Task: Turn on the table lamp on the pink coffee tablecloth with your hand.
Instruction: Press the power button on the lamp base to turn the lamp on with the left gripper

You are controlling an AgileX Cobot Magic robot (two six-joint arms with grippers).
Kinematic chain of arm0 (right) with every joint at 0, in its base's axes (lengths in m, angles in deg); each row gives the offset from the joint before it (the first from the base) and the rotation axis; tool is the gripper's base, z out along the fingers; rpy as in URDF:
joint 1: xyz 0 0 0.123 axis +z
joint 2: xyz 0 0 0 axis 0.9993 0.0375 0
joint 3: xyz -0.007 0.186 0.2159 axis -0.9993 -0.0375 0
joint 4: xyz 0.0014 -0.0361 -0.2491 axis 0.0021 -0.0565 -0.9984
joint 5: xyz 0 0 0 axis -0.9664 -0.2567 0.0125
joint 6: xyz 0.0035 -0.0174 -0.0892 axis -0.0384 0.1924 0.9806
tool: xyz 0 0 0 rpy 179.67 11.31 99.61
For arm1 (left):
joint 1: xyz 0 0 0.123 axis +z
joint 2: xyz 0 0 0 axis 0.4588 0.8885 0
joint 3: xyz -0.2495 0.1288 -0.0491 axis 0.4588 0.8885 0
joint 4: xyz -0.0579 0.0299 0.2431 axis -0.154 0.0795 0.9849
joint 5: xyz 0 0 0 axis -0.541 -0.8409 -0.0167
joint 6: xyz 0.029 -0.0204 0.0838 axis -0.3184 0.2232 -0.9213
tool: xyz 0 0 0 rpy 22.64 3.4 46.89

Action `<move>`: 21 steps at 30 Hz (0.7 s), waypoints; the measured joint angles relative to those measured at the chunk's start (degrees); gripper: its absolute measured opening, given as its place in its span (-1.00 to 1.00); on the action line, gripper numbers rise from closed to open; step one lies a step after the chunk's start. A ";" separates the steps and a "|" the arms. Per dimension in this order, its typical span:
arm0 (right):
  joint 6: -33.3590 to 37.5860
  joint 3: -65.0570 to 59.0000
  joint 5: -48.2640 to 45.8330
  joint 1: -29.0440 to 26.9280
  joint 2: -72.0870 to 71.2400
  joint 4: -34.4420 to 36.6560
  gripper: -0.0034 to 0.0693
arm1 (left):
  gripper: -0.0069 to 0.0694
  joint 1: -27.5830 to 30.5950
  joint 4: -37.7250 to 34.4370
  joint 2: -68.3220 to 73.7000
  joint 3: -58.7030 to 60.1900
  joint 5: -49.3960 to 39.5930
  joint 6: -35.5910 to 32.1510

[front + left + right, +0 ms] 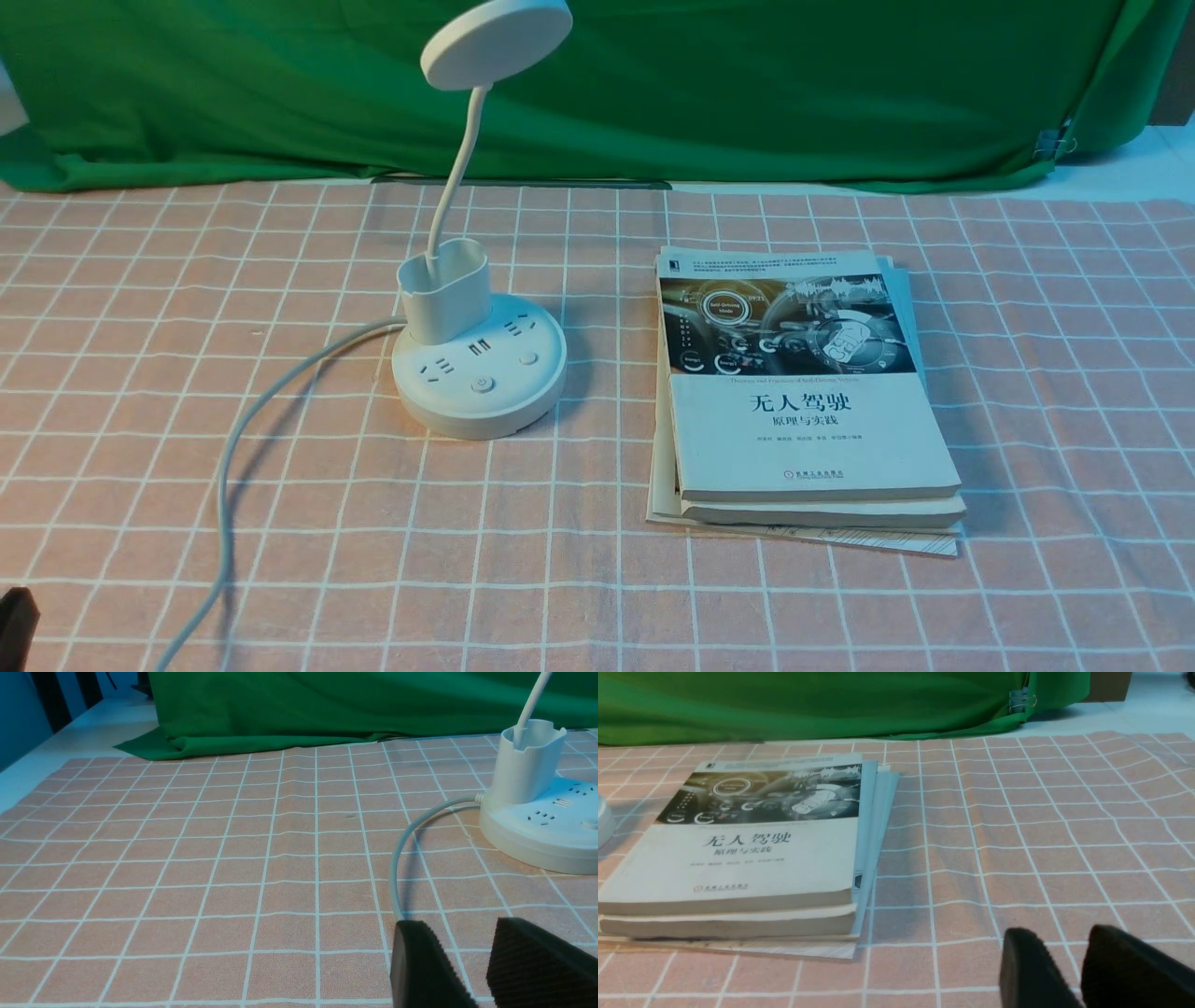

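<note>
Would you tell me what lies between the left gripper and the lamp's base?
Only bare pink tablecloth and the lamp's cord curving across it, shown in the left wrist view.

The left gripper (481,963) hangs low over the counter, jaws parted by a narrow gap and holding nothing; one finger (537,961) shows a ribbed inner face. In the front view only a black corner of this gripper (14,623) shows, at the lower left edge. The right gripper (1078,975) also hangs low, jaws a slit apart, empty.
</note>
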 joint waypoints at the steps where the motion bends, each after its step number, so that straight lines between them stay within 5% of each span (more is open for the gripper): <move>1: 0.00 0.00 0.00 0.00 0.00 0.00 -0.24 | -0.20 0.00 0.00 0.00 0.00 0.00 0.00; 11: 0.00 0.00 0.00 0.00 0.00 0.00 -0.24 | -0.20 0.00 0.00 0.00 0.00 13.09 0.00; 21: 0.00 0.00 0.00 0.00 0.00 0.00 -0.24 | -0.20 0.00 1.10 0.00 0.00 49.58 2.87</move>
